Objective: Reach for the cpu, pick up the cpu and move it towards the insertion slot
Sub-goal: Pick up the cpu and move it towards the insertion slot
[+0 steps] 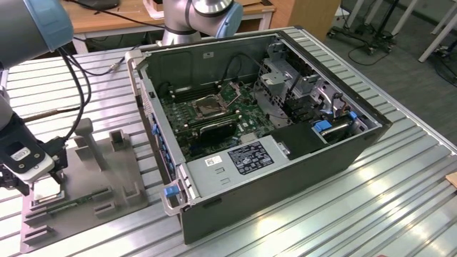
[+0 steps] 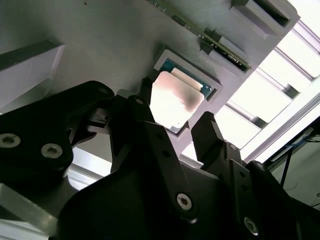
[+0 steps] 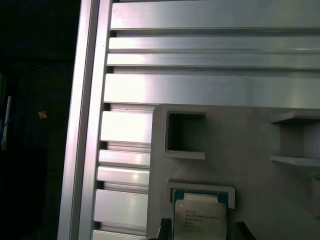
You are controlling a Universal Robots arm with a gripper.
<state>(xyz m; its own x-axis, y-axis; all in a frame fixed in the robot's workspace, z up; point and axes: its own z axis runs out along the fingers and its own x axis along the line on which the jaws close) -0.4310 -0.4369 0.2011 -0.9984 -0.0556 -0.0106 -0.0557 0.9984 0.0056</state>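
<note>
Tool (image 2: 175,106), black fingers spread astride the cpu (image 3: 199,216): pale silver square, teal-edged, seemingly seated flat in the grey fixture (image 3: 240,145) recess.

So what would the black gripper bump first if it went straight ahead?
Probably the small silver-white square cpu lying in the grey plastic fixture, right between the gripper's open fingers.

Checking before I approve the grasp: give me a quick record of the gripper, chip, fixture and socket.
gripper: open, one finger on each side of the chip
chip: flat in its recess, not lifted
grey fixture: on the slatted table, to the exterior view's left of the computer case
socket: inside the open case, well apart from the gripper
</note>
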